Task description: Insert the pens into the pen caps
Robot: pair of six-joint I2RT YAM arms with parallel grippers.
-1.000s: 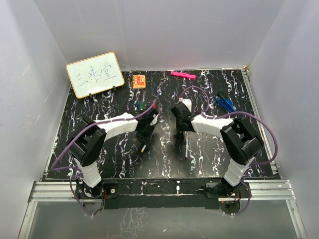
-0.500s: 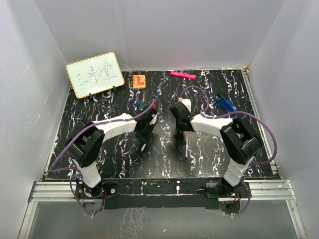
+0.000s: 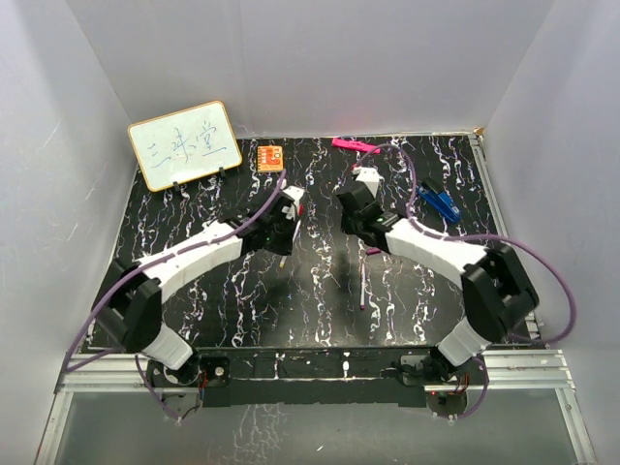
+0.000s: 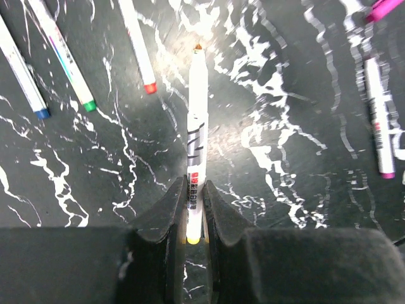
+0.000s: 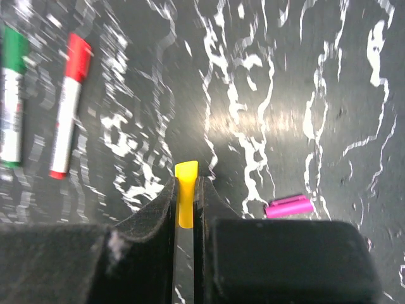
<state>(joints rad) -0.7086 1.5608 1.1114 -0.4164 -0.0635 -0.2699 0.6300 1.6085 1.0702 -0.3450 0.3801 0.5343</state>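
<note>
My left gripper (image 4: 194, 187) is shut on a white pen (image 4: 197, 114) with a yellow rear end; its bare tip points away from me, above the table. My right gripper (image 5: 185, 183) is shut on the yellow pen cap (image 5: 186, 193). In the top view the left gripper (image 3: 284, 225) and the right gripper (image 3: 355, 209) face each other mid-table, a short gap apart. Blue (image 4: 22, 76), green (image 4: 66, 60) and red (image 4: 139, 44) pens lie beyond the left gripper. A purple-tipped pen (image 4: 380, 120) lies to the right. A magenta cap (image 5: 288, 206) lies on the table.
A small whiteboard (image 3: 184, 144) stands at the back left. An orange block (image 3: 270, 156) and a pink bar (image 3: 355, 145) lie at the back, and a blue object (image 3: 439, 201) at the right. A purple-tipped pen (image 3: 363, 286) lies mid-table on the black marbled table (image 3: 194, 320).
Both arms have stretched toward the back of the table. The left gripper with its pen and the right gripper with the yellow cap now sit farther back.
</note>
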